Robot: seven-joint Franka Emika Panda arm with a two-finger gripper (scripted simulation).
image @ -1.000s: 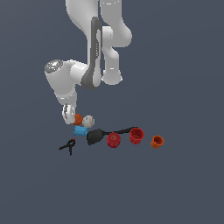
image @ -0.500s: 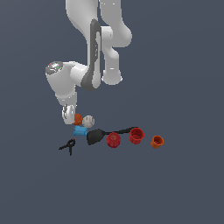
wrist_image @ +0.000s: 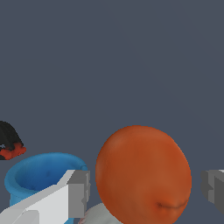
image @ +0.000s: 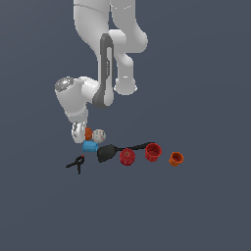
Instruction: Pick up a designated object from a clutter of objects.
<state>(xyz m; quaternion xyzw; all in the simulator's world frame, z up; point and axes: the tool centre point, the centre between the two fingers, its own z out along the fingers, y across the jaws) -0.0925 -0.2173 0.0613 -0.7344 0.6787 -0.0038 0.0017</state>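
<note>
A large white jointed robot arm (image: 105, 59) reached down over a plain dark grey floor (image: 206, 206). Its two-fingered gripper (wrist_image: 146, 190) hung low at the end of a short row of small objects nearest the exterior view's left.

In the wrist view, the smooth orange-brown ball (wrist_image: 143, 175) sat between the grey finger pads (wrist_image: 79, 192), one on each side, with a visible gap on both sides. The jaws were spread wide and held nothing. Being round, the ball had no long axis and pointed no way in particular, so it seemed that closing straight in would grip it. In the exterior view it sat just beside the gripper and close against a white-grey ball with red marks (image: 99, 135).

A blue open-topped cylinder (image: 89, 146) stood right beside the orange ball, near one finger. A black flat spatula (image: 115, 151) lay next, its handle running toward the exterior view's right. A round red object and a red cup followed. A small orange rimmed cup (image: 176, 158) sat farthest right. A small black clamp (image: 76, 163) lay apart, nearer the camera.
</note>
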